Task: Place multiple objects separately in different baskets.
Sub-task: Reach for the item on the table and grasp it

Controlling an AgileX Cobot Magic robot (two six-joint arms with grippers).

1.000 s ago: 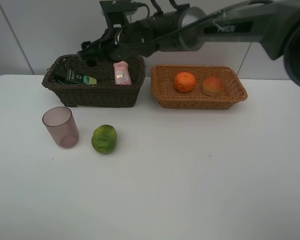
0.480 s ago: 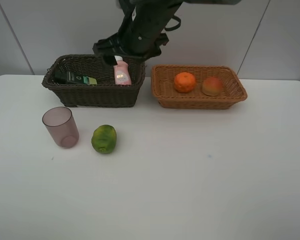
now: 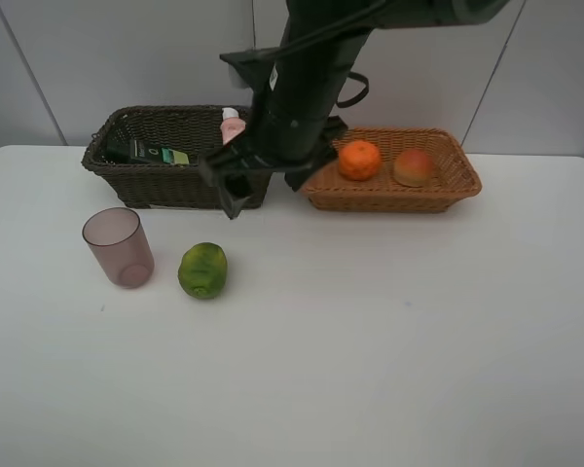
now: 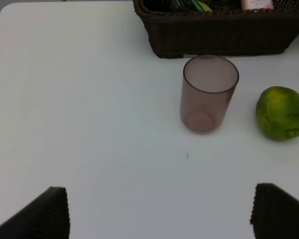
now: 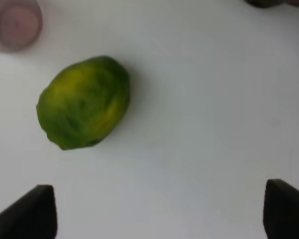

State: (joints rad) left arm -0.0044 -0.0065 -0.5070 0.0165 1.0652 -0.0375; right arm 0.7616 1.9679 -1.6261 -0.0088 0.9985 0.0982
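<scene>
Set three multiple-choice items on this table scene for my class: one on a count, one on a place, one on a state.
1. How many fruits lie in the tan basket?
A one; B two; C four.
2. Where is the green fruit?
A in the tan basket; B on the table beside the mauve cup; C inside the mauve cup.
3. How does the mauve cup stand?
A upright, mouth up; B on its side; C upside down.

Answers:
1 B: only the orange and the peach-like fruit are in it.
2 B: it lies on the table next to the cup, not touching it.
3 A: its open rim faces up in the left wrist view.
</scene>
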